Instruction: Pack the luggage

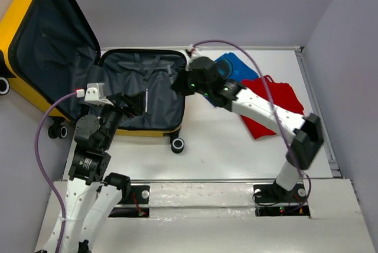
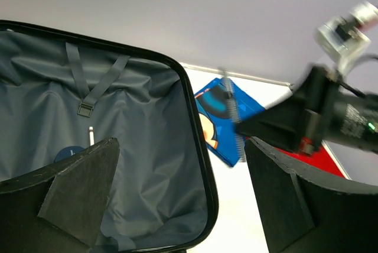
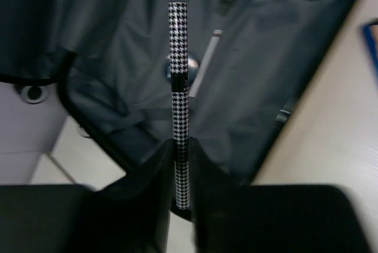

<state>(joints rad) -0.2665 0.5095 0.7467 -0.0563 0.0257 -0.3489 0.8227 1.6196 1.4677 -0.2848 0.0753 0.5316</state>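
Observation:
The yellow luggage (image 1: 160,100) lies open on the table, its lid (image 1: 23,16) standing up at the left, its dark grey lining showing. A small white stick (image 3: 204,64) and a round blue item (image 2: 68,152) lie inside. My right gripper (image 1: 177,83) is at the case's right rim, shut on a thin black-and-white houndstooth stick (image 3: 179,75) that points over the lining. My left gripper (image 1: 134,103) hovers over the case's near left part, open and empty, and in its wrist view (image 2: 180,146) the jaws stand wide apart.
A folded blue garment (image 1: 236,67) with a cartoon print and a red garment (image 1: 274,102) lie on the white table right of the case. Grey walls close in the table at the back and right. The case's black wheels (image 1: 177,145) face the near edge.

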